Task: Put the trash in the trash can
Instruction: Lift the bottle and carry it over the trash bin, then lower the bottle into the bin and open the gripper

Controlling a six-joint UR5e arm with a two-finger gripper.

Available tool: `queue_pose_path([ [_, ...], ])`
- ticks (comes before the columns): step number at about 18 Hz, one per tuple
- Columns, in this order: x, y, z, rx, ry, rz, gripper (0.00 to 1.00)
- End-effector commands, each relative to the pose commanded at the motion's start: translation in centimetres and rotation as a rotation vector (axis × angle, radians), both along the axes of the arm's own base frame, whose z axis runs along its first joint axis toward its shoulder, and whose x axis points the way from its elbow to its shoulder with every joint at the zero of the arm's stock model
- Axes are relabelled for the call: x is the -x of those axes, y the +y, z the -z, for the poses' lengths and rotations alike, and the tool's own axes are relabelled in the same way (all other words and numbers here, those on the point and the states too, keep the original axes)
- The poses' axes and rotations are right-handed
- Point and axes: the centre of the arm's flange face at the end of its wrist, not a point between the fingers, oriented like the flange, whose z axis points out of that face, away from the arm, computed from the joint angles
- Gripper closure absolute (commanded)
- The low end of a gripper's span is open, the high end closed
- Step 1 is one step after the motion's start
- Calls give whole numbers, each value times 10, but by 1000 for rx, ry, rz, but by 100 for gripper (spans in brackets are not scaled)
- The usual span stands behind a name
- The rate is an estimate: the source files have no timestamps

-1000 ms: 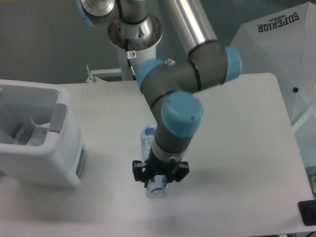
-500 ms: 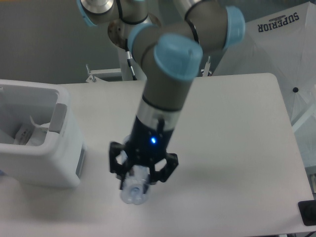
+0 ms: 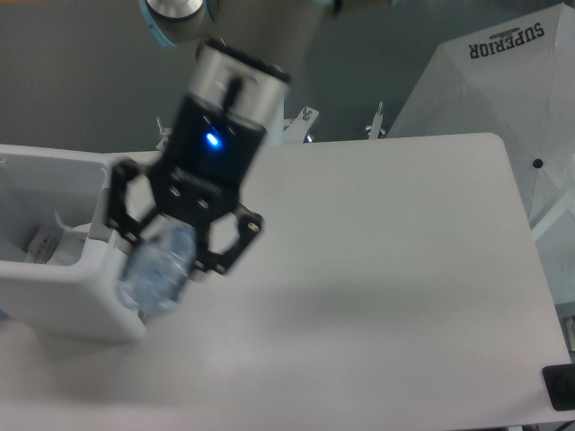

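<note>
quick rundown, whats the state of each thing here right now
gripper: jaws shut on the bottle, blue light lit on its body
bottle: crushed, held off the table, in front of the near right corner of the trash can, not yet inside
trash can: upright, open top
wrapper: crumpled, lying inside the trash can
table: a black object at the near right corner

My white table [image 3: 404, 269] with rounded corners, grey wall [image 3: 81, 72] behind me, white SUPERIOR umbrella [image 3: 503, 81] at one side
</note>
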Motion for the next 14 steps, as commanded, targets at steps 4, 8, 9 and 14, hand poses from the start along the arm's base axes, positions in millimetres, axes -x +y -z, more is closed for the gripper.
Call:
queue_pose_path([
  [4, -44, 11, -8, -17, 5, 75, 46],
  [8, -68, 20, 7, 0, -7, 116, 43],
  [9, -72, 22, 13, 4, -10, 124, 43],
  [14, -92, 31, 46, 23, -14, 156, 43],
])
